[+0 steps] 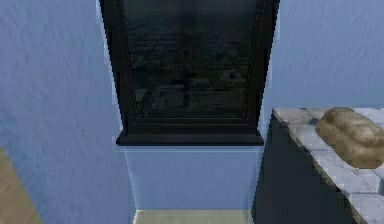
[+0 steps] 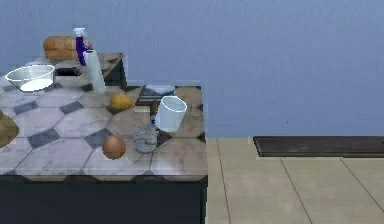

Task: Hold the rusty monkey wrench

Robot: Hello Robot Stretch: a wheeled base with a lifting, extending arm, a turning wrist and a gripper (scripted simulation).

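Fingers: state cannot be told. Rusty monkey wrench: its look, and its position relative to the fingers, cannot be told; no item on the table matches its shape and colour with certainty.

Arm side view, table (image 2: 60, 150), tiled in grey and pale stone:
- Near the front edge: a brown rounded item (image 2: 114, 147), with a clear glass (image 2: 147, 138) just beside it.
- Toward the right edge: a white cup (image 2: 171, 112), tilted.
- Near the far edge: a yellow rounded item (image 2: 121, 101) beside a dark flat item (image 2: 155, 93), too small to identify.
- Far left corner: a white spray bottle (image 2: 88, 62), upright, a bread loaf (image 2: 62, 46) and a pale bowl (image 2: 30, 77).

Floor: a dark mat (image 2: 318, 146) lies against the blue wall.

Forward view: a dark-framed window (image 1: 190, 70) is set in the blue wall.
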